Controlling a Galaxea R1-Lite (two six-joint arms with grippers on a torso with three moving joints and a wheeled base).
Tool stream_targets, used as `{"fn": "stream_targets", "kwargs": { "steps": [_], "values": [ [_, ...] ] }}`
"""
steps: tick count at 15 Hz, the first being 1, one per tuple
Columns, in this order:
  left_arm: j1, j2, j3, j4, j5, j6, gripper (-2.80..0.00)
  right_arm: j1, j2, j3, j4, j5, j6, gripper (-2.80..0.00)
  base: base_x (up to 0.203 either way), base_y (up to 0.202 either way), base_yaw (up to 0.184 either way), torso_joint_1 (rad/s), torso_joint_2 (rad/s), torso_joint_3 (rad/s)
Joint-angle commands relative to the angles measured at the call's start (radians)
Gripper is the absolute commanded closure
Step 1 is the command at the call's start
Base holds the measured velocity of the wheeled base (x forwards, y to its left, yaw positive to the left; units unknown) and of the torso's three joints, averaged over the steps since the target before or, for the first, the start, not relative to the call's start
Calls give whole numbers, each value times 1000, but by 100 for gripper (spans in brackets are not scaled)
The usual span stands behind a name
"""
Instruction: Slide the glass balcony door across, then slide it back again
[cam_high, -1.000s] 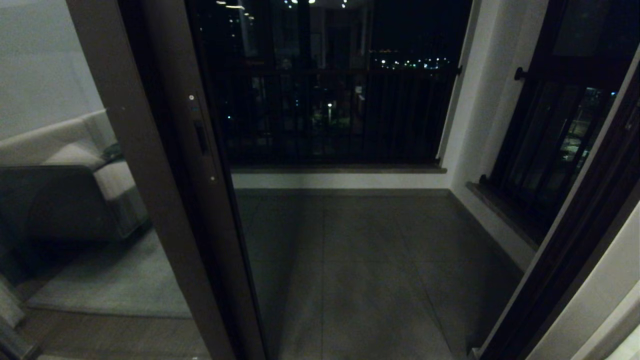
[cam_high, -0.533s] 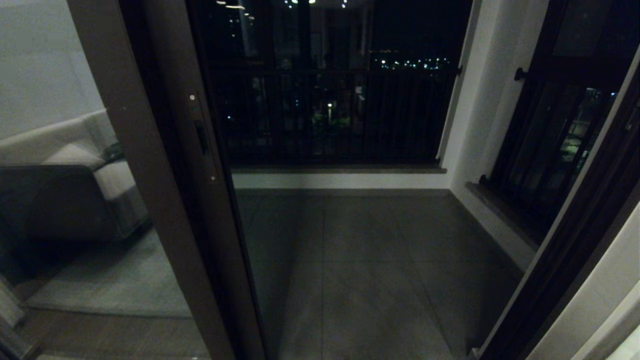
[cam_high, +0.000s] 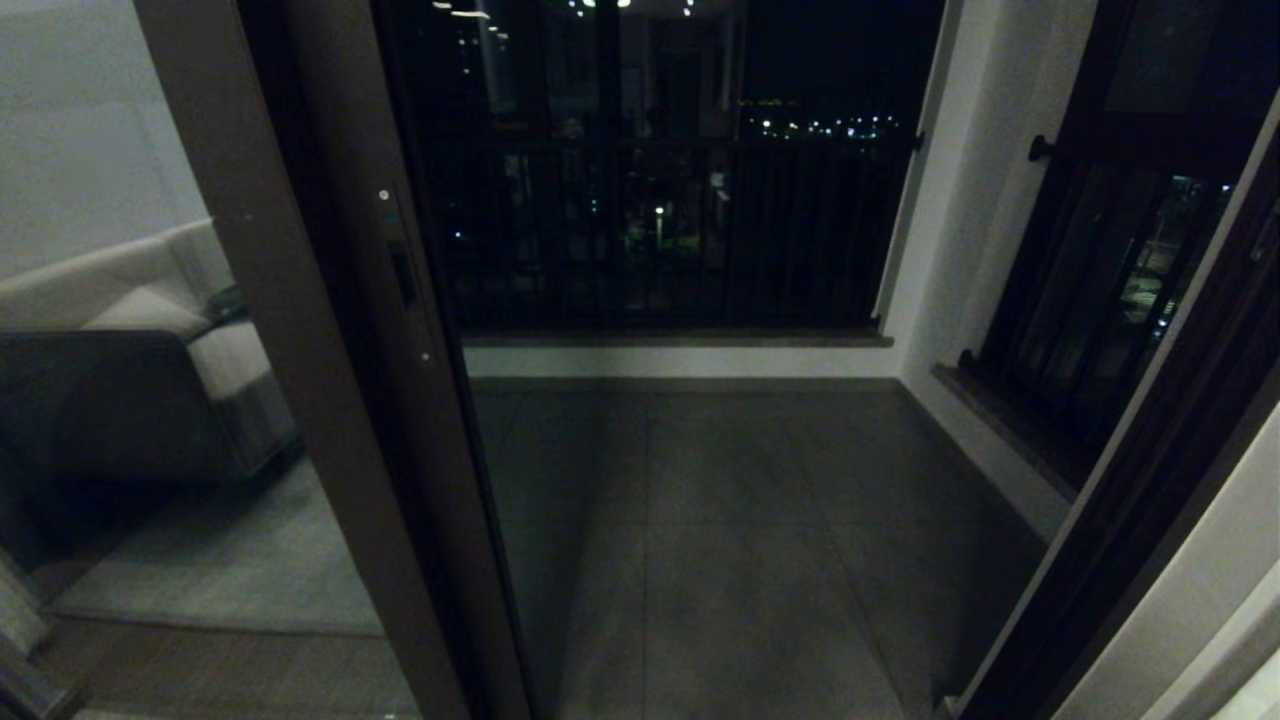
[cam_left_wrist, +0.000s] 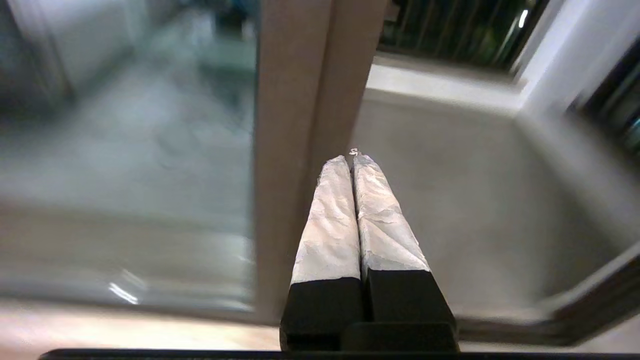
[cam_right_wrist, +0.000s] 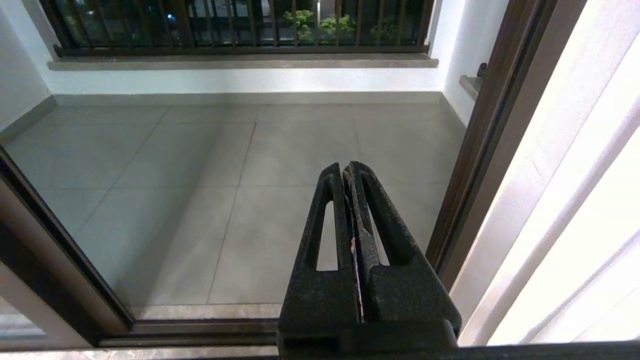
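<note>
The glass balcony door (cam_high: 412, 400) stands slid over to the left, its dark brown stile carrying a narrow handle slot (cam_high: 403, 275) with small screws. Neither gripper shows in the head view. In the left wrist view my left gripper (cam_left_wrist: 352, 159) is shut, its white-wrapped fingers pressed together and holding nothing. Its tips sit just in front of the brown door stile (cam_left_wrist: 350, 75); whether they touch it I cannot tell. My right gripper (cam_right_wrist: 346, 167) is shut and empty, hanging over the grey balcony floor (cam_right_wrist: 225, 175) in the doorway.
A plain lighter brown post (cam_high: 270, 300) stands left of the stile, with a sofa (cam_high: 150, 350) showing in the glass. A dark railing (cam_high: 660, 230) closes the balcony's far side, with a barred window (cam_high: 1110, 270) at right. The door frame (cam_right_wrist: 480, 150) and floor track (cam_right_wrist: 200, 327) edge the opening.
</note>
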Motion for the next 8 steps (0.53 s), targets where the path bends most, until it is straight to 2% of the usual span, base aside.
{"fn": "stream_targets", "kwargs": {
  "steps": [1, 2, 5, 6, 7, 8],
  "values": [
    [0, -1, -15, 44, 13, -195, 0, 0, 1, 0, 0, 0, 0, 0, 0, 0, 0, 0, 0, 0],
    [0, -1, -18, 51, 17, -160, 0, 0, 1, 0, 0, 0, 4, 0, 0, 0, 0, 0, 0, 0],
    [0, -2, -5, 35, 10, 232, 0, 0, 1, 0, -2, -1, 13, 0, 0, 0, 0, 0, 0, 0],
    [0, -2, 4, 20, -35, 307, 0, 0, 1, 0, 0, -1, 15, 0, 0, 0, 0, 0, 0, 0],
    [0, -2, 8, 12, -48, 303, 0, 0, 1, 0, -2, -1, 15, 0, 0, 0, 0, 0, 0, 0],
    [0, -2, 9, 11, -36, 251, 0, 0, 1, 0, 0, -1, 15, 0, 0, 0, 0, 0, 0, 0]
  ]
}}
